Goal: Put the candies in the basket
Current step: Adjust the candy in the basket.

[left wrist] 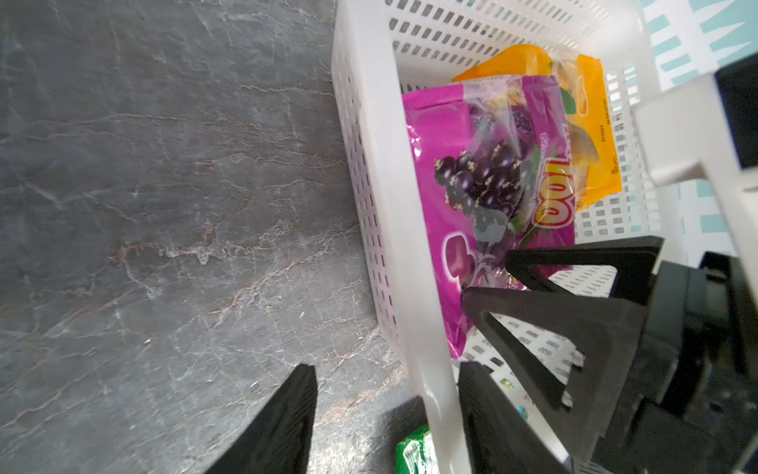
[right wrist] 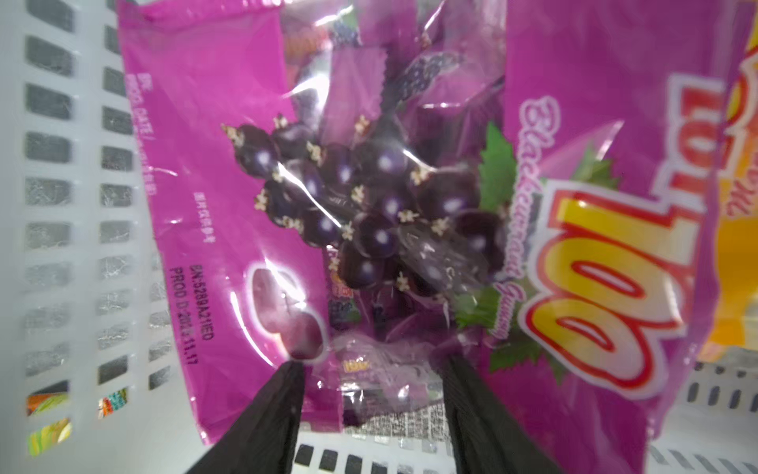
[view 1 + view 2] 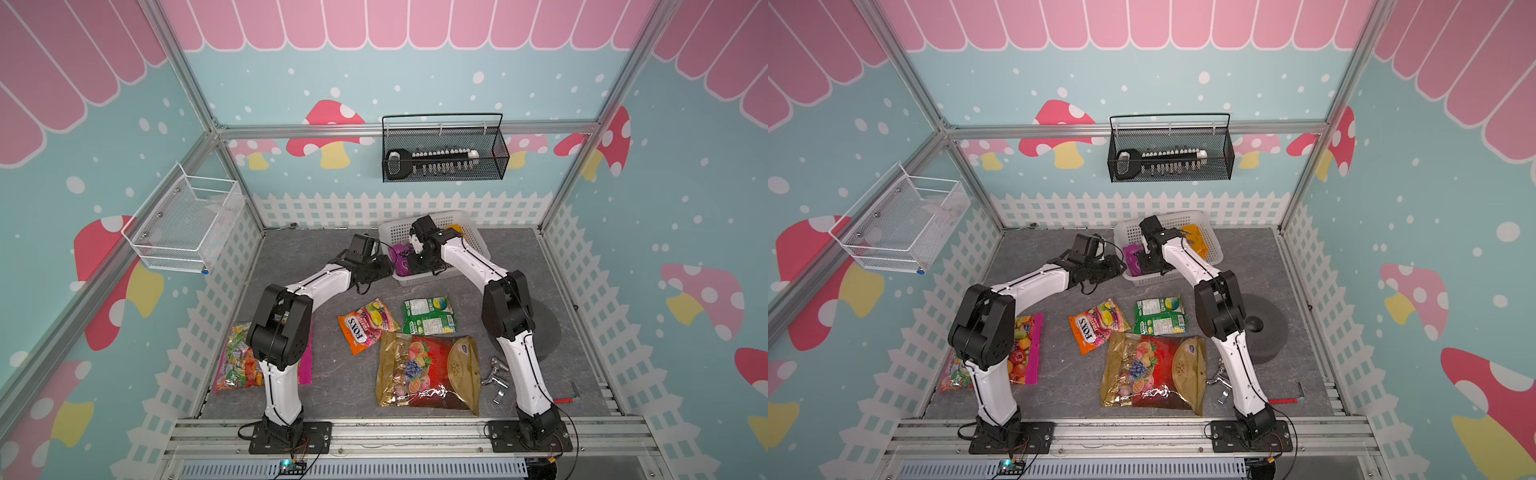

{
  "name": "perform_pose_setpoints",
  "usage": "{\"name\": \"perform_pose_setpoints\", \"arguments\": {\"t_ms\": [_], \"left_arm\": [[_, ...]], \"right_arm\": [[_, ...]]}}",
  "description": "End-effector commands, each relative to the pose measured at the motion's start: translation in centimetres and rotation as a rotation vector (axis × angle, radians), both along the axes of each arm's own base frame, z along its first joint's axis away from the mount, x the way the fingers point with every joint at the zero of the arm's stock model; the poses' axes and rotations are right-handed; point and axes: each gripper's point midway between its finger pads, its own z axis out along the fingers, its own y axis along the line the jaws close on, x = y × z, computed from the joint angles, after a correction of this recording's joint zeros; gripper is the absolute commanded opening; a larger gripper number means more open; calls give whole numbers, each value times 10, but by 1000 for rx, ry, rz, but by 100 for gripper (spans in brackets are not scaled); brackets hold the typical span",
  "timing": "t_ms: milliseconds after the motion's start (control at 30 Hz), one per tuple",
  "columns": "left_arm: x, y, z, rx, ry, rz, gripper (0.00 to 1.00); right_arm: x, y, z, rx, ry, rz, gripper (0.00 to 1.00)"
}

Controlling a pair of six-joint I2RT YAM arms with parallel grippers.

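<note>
Both left hand [image 1: 385,369] and right hand [image 2: 371,365] gape at the perforated white basket [image 1: 381,164] containing a glossy purple bag [image 1: 451,135].

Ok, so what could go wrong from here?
1. The right gripper, jaws open, sits right at the end of the glossy purple bag inside the basket; pulling away might snag the film and drag the bag back out.
2. The left gripper straddles the basket's wall, so a sideways move could shove or tip the basket.
</note>
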Motion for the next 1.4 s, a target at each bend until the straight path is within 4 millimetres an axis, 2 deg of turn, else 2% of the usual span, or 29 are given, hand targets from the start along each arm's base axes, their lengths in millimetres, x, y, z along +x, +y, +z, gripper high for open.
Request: {"name": "perform_pose_setpoints", "arguments": {"t_ms": [0,167,267,433,533,567,600,667,733,867,1000,1200,1367], "left_arm": [[-4,3,13,-20,-30,-1,56],[-11,0,5,-39,-15,-24,55],[-13,-5,5,-60,-19,-40,55],[-16,-10,6,-75,-34,-57,55],[-16,-10,1,-73,-29,-57,55],[-17,-10,-1,-75,-25,-59,55],[-17,-11,-3,-79,-21,-63,54],[-19,-15,-6,-90,-14,-76,54],[-19,-17,-9,-95,-7,-77,53],[-22,-22,-11,-101,5,-86,48],[-29,-28,-8,-111,7,-104,43],[-33,-25,-13,-114,28,-88,40],[-35,-25,-17,-123,50,-77,36]], "right_arm": [[17,13,1,54,-66,-33,59],[37,29,25,162,-175,-50,58],[47,34,30,191,-213,-51,58],[46,44,53,236,-227,0,59],[36,26,62,172,-208,-31,65],[31,17,62,152,-184,-61,69],[24,6,61,144,-145,-104,76],[10,-4,58,175,-67,-143,78],[-2,-2,55,227,-6,-131,79],[-21,-4,44,218,92,-137,82],[-33,-20,24,101,133,-119,74],[-44,-41,-4,-101,171,-18,61],[-43,-37,-23,-148,179,45,57]]}}
